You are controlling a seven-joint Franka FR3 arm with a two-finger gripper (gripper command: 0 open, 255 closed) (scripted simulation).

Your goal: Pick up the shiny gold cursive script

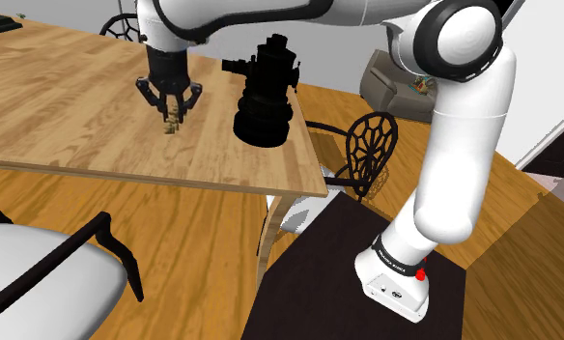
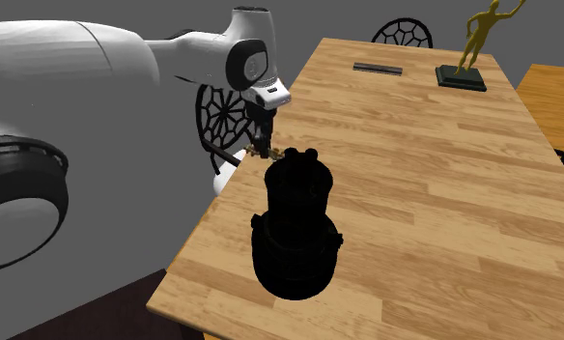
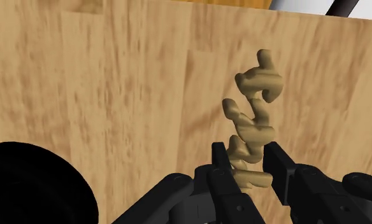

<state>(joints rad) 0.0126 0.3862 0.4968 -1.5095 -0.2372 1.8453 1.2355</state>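
The black gripper (image 3: 250, 159) clasps one end of the gold cursive script (image 3: 253, 108) between its two fingers, close over the wooden worktop (image 1: 68, 116), near a tall black object (image 1: 266, 92) standing by the worktop's edge.

Shoulder camera sits high beside the stand (image 1: 352, 266), looking down and leftward across the bench (image 1: 68, 106) from middling range. The second exterior camera hangs by the bench's edge, close over the black object (image 2: 297, 227), facing along the boards to the far end. Both catch that object and the hand (image 1: 173, 121). Wrist camera stares along the hand, tight on the gold script (image 3: 251, 127).
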